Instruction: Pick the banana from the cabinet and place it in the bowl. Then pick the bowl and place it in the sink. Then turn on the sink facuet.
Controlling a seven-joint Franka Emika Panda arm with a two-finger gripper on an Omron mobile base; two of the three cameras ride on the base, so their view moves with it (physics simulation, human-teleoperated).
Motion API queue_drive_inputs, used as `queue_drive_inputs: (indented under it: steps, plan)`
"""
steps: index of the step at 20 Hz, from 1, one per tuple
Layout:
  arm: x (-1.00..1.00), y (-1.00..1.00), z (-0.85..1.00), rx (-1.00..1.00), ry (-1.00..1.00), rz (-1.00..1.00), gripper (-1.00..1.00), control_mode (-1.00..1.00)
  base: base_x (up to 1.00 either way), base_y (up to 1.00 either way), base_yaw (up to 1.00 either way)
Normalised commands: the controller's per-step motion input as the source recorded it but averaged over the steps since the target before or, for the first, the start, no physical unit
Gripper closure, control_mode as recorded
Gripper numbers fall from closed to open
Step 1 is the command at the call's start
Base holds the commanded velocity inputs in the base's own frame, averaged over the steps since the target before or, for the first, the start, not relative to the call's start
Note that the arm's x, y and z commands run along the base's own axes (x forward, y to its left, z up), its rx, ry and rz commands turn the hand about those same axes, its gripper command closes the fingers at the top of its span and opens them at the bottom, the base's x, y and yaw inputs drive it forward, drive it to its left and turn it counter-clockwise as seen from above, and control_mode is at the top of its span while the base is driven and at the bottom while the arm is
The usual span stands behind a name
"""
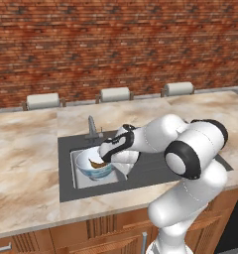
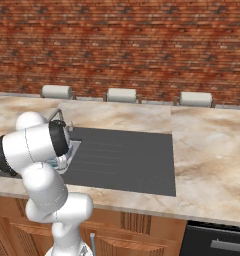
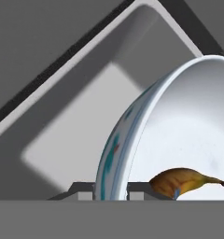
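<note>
- As the bowl point(image 1: 92, 165) hangs low inside the sink point(image 1: 80, 179), the white arm reaches down over the basin, its pincer point(image 1: 107, 157) clenched on the bowl's rim, one tip inside the wall and one outside, as the hand view shows.
- By the look of it the second step is in hand: the banana point(image 3: 184, 182) already lies in the bowl, and the bowl is being set into the sink. Whether its base is touching the basin floor I cannot tell.
- The next move, I judge, calls for lowering the bowl flat onto the pale basin floor, letting go of the rim, and lifting clear without tipping it. After that the sink facuet point(image 1: 91, 127), standing just behind the basin at its far edge, has to be turned on by its small lever.
- The bowl is deep and round, white inside, with a blue pattern on its outer wall; in the hand view it appears tilted.
- The banana is small, curved, brownish yellow, resting against the inner wall near the gripped rim.
- The marble table point(image 1: 27, 163) runs to either side of the dark surround.
</note>
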Motion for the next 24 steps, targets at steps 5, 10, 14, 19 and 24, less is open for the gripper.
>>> queue_drive_inputs:
  steps: [5, 10, 14, 19, 24]
  plan:
    - [0.11, 0.0, -0.22, 0.0, 0.0, 0.0, 1.0, -1.0, 0.0, 0.0, 0.0]
    - [0.14, 0.08, -0.14, 0.0, 0.0, 0.0, 1.0, -1.0, 0.0, 0.0, 0.0]
    - [0.19, 0.12, -0.07, 0.0, 0.0, 0.0, 1.0, -1.0, 0.0, 0.0, 0.0]
    - [0.16, 0.08, -0.02, 0.0, 0.0, 0.0, 1.0, -1.0, 0.0, 0.0, 0.0]
    - [0.06, 0.1, -0.09, 0.0, 0.0, 0.0, 1.0, -1.0, 0.0, 0.0, 0.0]
